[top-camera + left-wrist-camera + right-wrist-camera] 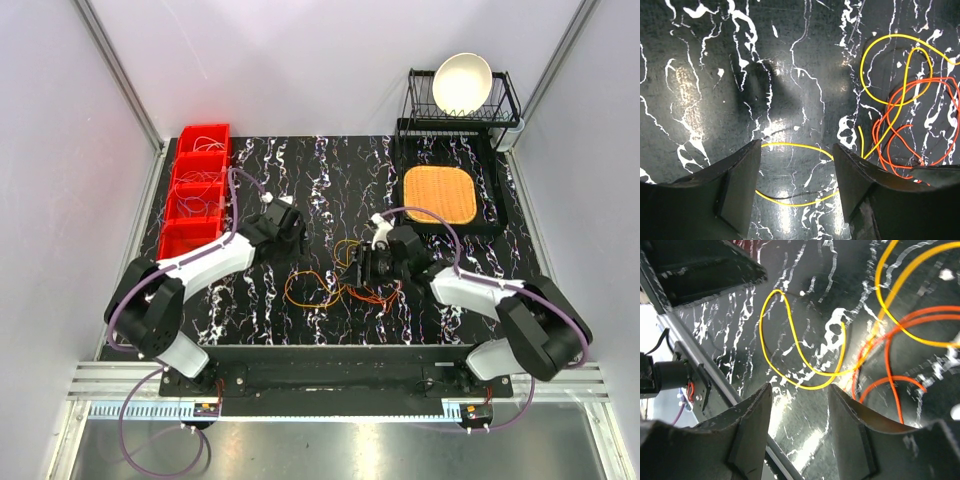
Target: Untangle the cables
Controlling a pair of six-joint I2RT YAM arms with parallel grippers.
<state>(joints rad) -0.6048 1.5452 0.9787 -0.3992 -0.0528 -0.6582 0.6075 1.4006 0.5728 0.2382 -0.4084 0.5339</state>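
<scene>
Jaws of the left gripper [797, 160] stand apart with nothing pinched. It hangs over 1 yellow loop [790, 202] lying flat on the black marbled table [700, 75]. The right gripper [800, 390] is likewise spread and empty, low over the table with a yellow strand curving just beyond its tips. The cables [340, 288] lie to the near left of the woven orange mat [439, 195], apart from it, with both grippers at the heap's edges. In both wrist views orange and yellow strands cross at several places. The red bin row [197, 185], far left of the mat, shows thin wires in some compartments. Judgement: part may be sorted already. This heap is not yet separated and no strand is lifted.
</scene>
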